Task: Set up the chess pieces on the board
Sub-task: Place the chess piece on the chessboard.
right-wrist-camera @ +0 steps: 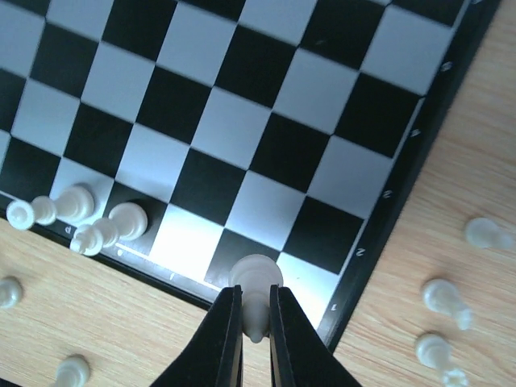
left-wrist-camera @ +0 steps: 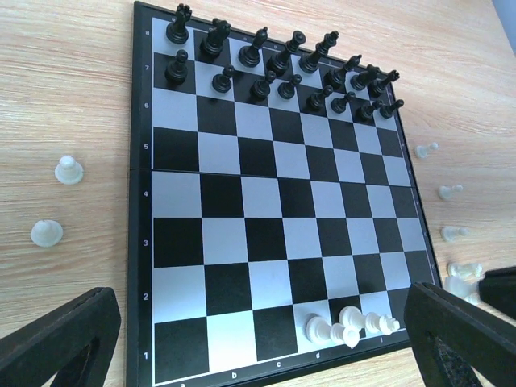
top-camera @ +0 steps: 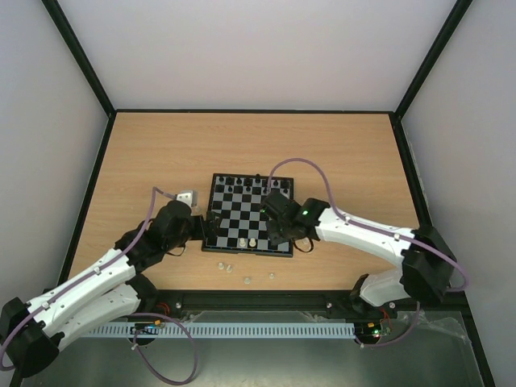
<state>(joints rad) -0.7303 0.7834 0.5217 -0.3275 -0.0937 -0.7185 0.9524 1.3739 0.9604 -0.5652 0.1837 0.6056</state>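
Note:
The board (top-camera: pixel 240 216) lies mid-table, with black chess pieces (left-wrist-camera: pixel 274 72) filling its two far rows. A few white pieces (left-wrist-camera: pixel 347 326) stand on the near row. My right gripper (right-wrist-camera: pixel 255 322) is shut on a white piece (right-wrist-camera: pixel 256 278) and holds it over the near row, close to the board's corner. Two other white pieces (right-wrist-camera: pixel 121 222) stand a couple of squares to its left. My left gripper (left-wrist-camera: pixel 258 355) hangs open over the board's left edge, with nothing between its fingers (left-wrist-camera: pixel 60 339).
Loose white pieces lie on the wood beside the board, some (right-wrist-camera: pixel 443 294) on one side and others (left-wrist-camera: pixel 68 169) on the other. More white pieces (top-camera: pixel 247 280) sit in front of the board's near edge. Black-framed walls enclose the table.

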